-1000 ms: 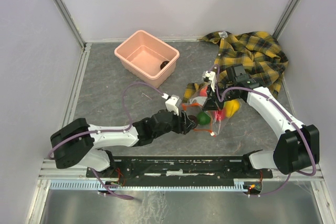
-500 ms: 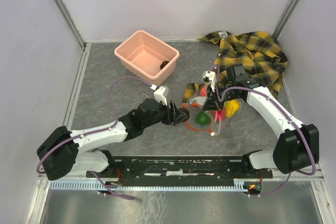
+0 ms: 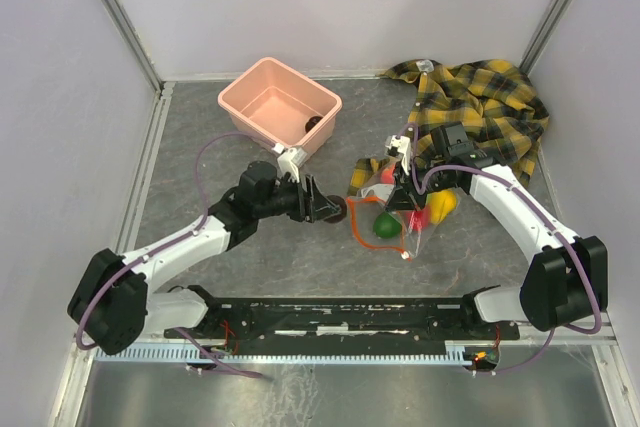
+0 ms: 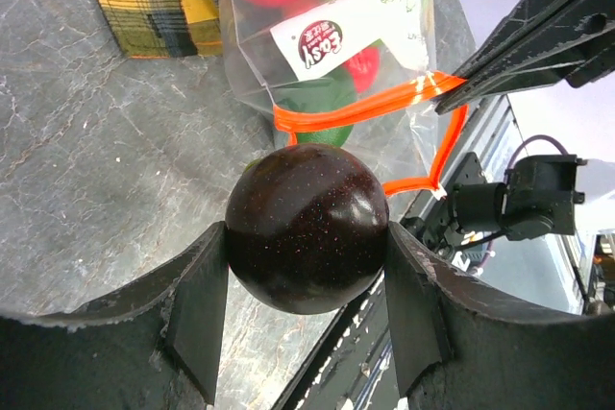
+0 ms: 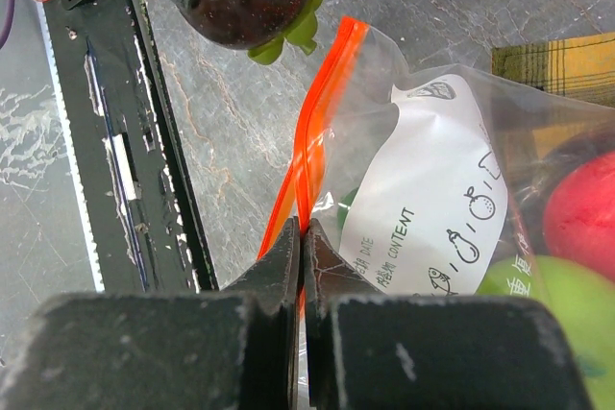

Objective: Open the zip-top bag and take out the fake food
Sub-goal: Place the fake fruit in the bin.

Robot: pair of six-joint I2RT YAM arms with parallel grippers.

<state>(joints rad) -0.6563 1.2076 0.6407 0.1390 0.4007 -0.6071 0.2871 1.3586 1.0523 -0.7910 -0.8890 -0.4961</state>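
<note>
The clear zip-top bag [image 3: 398, 215] lies on the grey table right of centre, its orange-red zip strip [image 5: 325, 108] open in a loop. My right gripper [image 3: 404, 197] is shut on one side of that strip [image 4: 404, 98]. Fake food is still inside: a dark green piece [image 3: 384, 226], a red one [image 3: 420, 215] and a yellow one [image 3: 443, 204]. My left gripper [image 3: 333, 211] is shut on a glossy dark purple-brown fruit [image 4: 307, 228] with a green stem [image 5: 283, 40], held just left of the bag's mouth and clear of it.
A pink tub [image 3: 262, 82] stands at the back left with one dark piece [image 3: 312, 125] in it. A yellow-and-black plaid shirt [image 3: 485, 107] lies bunched at the back right, partly under the bag. A black rail [image 3: 350, 319] runs along the near edge.
My left arm has pulled back out of the bag and swung left and away, carrying the dark fruit. The right gripper and the bag have stayed put.
</note>
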